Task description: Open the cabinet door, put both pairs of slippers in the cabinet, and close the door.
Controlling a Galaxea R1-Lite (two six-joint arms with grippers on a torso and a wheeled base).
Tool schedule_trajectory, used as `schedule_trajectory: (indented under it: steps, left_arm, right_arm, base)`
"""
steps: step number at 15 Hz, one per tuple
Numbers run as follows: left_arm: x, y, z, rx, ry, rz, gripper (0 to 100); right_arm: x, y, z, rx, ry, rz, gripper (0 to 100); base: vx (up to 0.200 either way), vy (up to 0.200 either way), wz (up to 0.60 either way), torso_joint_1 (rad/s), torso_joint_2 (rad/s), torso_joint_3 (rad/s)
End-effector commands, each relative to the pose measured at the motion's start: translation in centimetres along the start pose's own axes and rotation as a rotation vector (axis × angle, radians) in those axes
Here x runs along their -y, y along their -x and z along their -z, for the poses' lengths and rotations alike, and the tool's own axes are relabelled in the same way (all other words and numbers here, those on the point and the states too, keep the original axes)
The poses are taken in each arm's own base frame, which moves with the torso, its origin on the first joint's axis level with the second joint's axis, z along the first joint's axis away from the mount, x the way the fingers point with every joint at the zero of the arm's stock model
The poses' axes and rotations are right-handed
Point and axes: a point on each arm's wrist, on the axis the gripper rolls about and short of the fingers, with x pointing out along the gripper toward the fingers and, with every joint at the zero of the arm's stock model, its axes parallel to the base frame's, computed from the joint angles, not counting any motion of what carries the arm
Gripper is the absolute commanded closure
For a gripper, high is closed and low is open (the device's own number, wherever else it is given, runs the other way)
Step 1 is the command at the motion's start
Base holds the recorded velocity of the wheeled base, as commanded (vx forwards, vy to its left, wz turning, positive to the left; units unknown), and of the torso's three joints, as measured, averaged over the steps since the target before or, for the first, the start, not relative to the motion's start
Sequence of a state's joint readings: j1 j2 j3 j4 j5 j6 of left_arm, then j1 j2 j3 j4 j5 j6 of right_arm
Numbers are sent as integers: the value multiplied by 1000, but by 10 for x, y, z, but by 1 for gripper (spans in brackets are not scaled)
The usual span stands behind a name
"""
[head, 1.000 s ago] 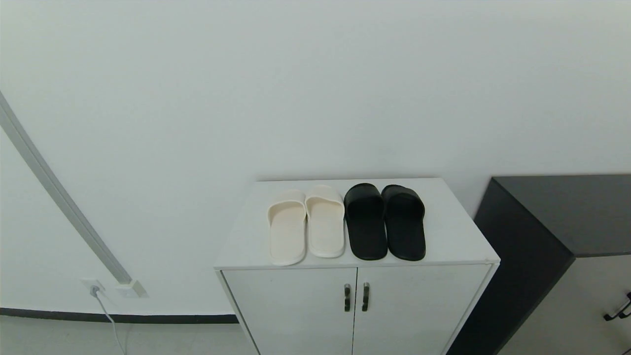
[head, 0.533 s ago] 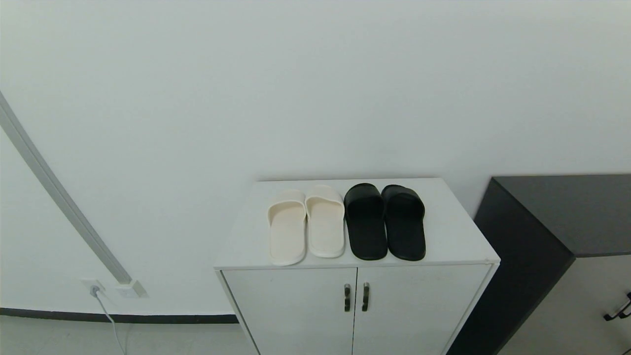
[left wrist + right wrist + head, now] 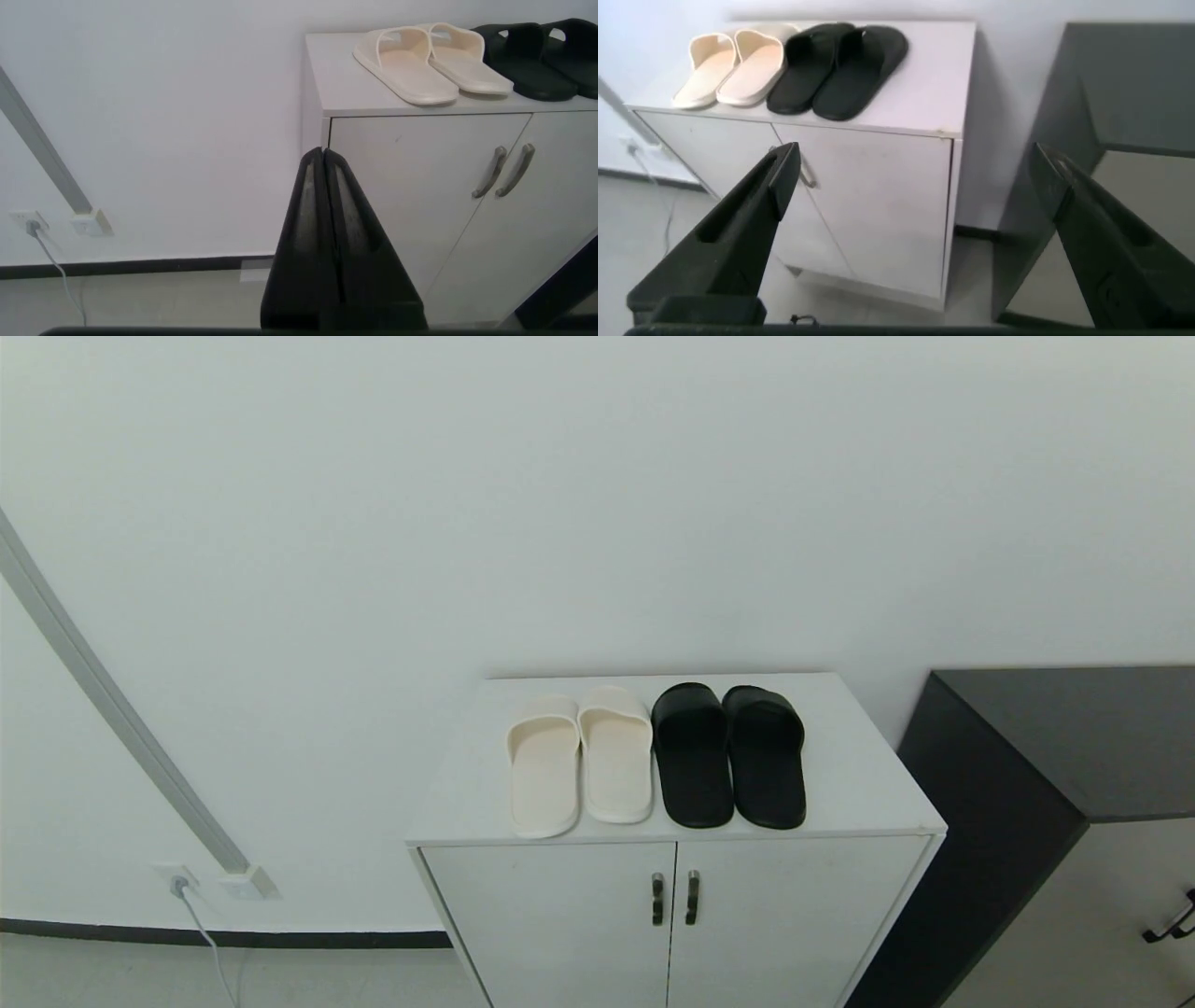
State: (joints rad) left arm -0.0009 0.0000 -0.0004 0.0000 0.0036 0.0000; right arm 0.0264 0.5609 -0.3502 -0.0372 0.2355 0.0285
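My left gripper (image 3: pixel 324 157) has its jaws pressed together; my right gripper (image 3: pixel 915 154) stands wide. The white slippers (image 3: pixel 544 775) and black slippers (image 3: pixel 693 765) look light and bendy, so I would pinch their straps.

On screen, left gripper (image 3: pixel 324 154): two long black fingers (image 3: pixel 304 224), narrow at tip, widening toward broad dark base, faint grey sheen along inner faces. Over to right gripper (image 3: pixel 915 151): same black build, wedge-shaped, flat-sided, thick at root, slim at tip, shallow recessed strip along each upper edge. Dark housing bar under both.
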Motion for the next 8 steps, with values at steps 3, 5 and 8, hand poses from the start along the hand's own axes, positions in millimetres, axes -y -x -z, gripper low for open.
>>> schedule_trajectory:
  steps: [3,5,8]
  left_arm:
    - [0,0,0,1,0,0,100]
    - [0,0,0,1,0,1,100]
    - [0,0,0,0,0,1,100]
  right_arm:
    - [7,-94,-11,-155,-24,-33,0]
    - [-11,-113,-15,-169,-34,-39,0]
    - [-60,-152,-28,-198,-53,-60,0]
  base:
    - [0,0,0,0,0,0]
    - [0,0,0,0,0,0]
    - [0,0,0,0,0,0]
